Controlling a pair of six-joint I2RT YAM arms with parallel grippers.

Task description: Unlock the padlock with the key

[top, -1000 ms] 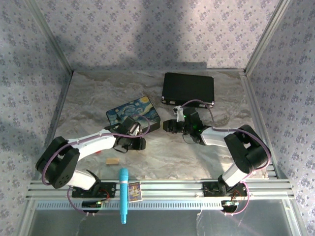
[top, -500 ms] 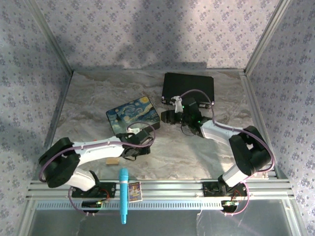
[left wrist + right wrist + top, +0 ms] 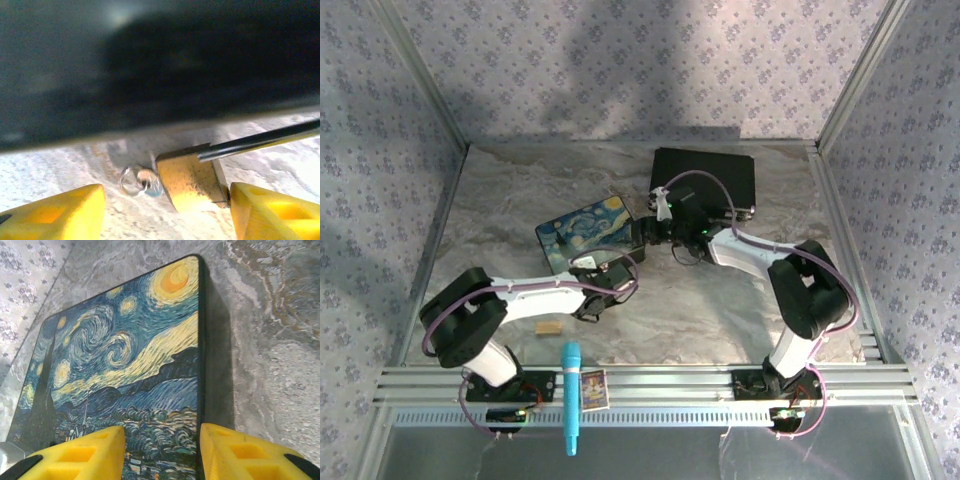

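The small brass padlock [image 3: 192,182] lies on the marbled table against the dark side wall of the starry-night box [image 3: 590,232]. Its shackle [image 3: 260,142] points right. A silver key ring with a small key [image 3: 140,181] touches the padlock's left end; whether the key sits in the lock I cannot tell. My left gripper [image 3: 167,195] is open, one yellow finger on either side of padlock and ring, touching neither. In the top view the left gripper [image 3: 618,276] is at the box's near edge. My right gripper [image 3: 162,455] hovers open over the box's painted lid [image 3: 125,365], near its right corner [image 3: 645,232].
A black case [image 3: 705,180] lies at the back right, just behind the right arm. A small tan wooden block [image 3: 549,327] sits near the left arm. A blue marker [image 3: 570,395] and a card [image 3: 593,388] rest on the front rail. Bare table [image 3: 270,340] lies right of the box.
The left gripper has stayed by the box's near edge. The right gripper has swung left from beside the black case to over the box's right corner.
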